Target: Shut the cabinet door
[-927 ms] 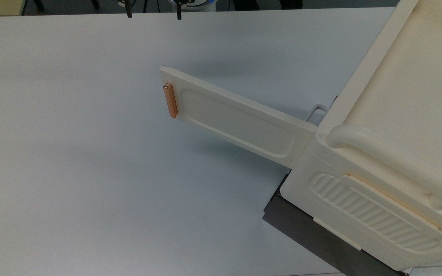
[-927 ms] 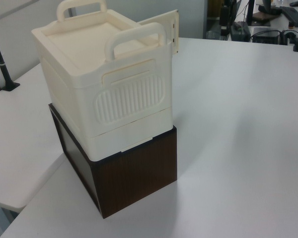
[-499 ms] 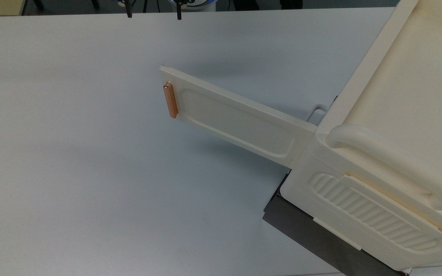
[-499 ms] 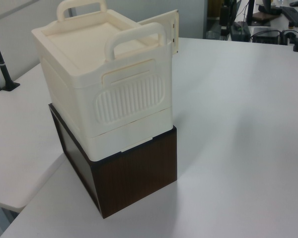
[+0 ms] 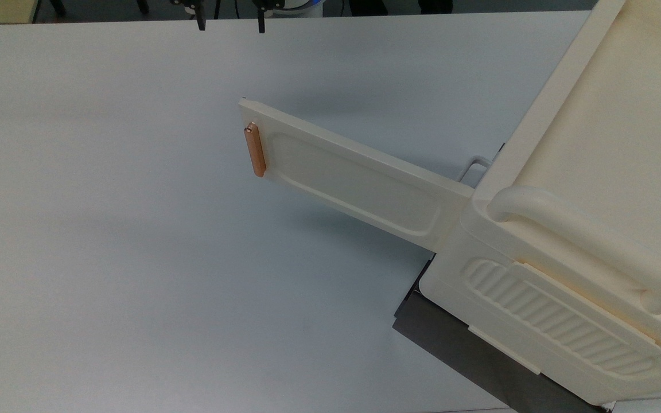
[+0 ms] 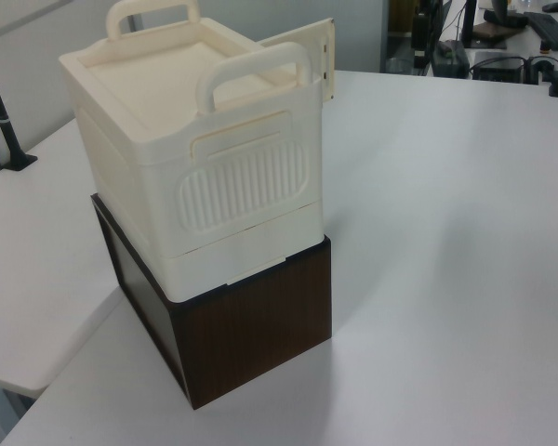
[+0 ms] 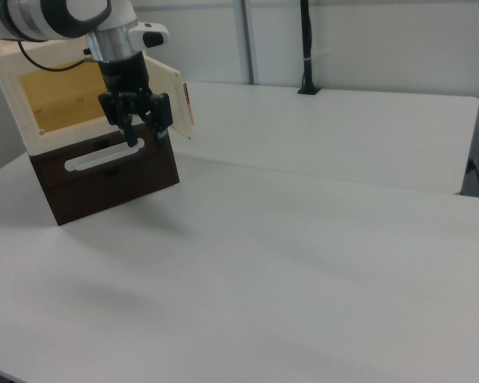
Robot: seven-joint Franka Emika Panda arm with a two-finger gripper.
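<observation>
Our claw (image 7: pixel 144 137), fingers spread, hangs well apart from the cabinet door (image 5: pixel 353 178); we should push near its copper handle (image 5: pixel 255 150).

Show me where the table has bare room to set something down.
The white table is bare across the top view's left and bottom, from the open cabinet door outward. It is crowded at the top view's right, where the cream cabinet sits on a dark box.
</observation>
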